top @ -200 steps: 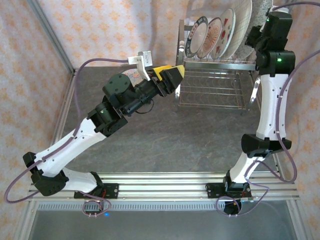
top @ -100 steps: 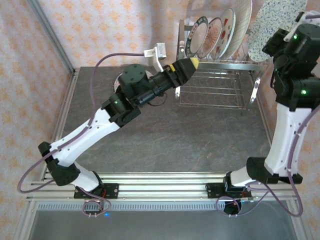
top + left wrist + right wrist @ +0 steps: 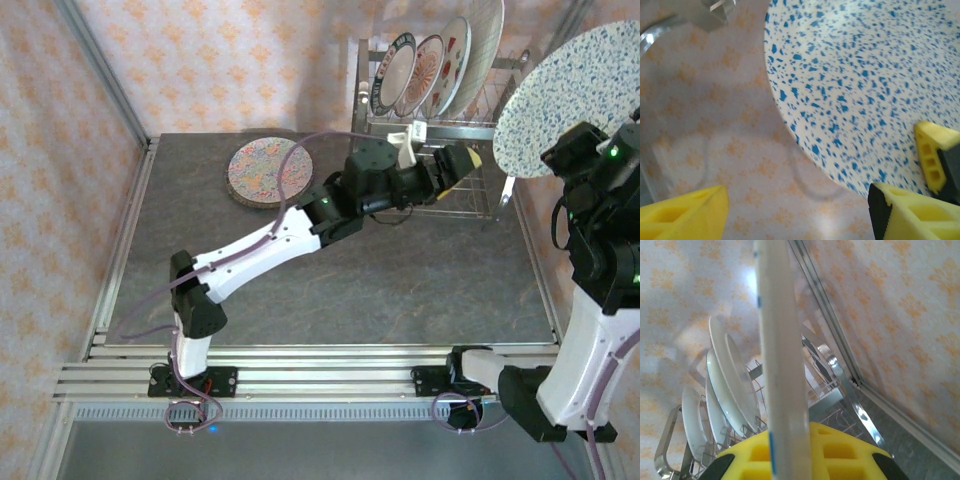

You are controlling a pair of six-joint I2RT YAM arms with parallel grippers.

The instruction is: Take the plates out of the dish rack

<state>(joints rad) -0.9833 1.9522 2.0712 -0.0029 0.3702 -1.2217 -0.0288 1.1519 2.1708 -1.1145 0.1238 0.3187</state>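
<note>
Unloading: right gripper (image 3: 790,455) is clamping the speckled plate (image 3: 570,100) beside the dish rack (image 3: 480,125); left gripper (image 3: 795,212), jaws spread, probably should grasp it next.

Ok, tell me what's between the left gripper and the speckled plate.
Nothing: in the left wrist view, the open left gripper faces the speckled plate across bare air.

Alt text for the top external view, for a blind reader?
The right gripper holds a blue-speckled plate up beside the dish rack, where four plates stand on edge. The open left gripper points toward that plate; a patterned plate lies flat on the table.
</note>
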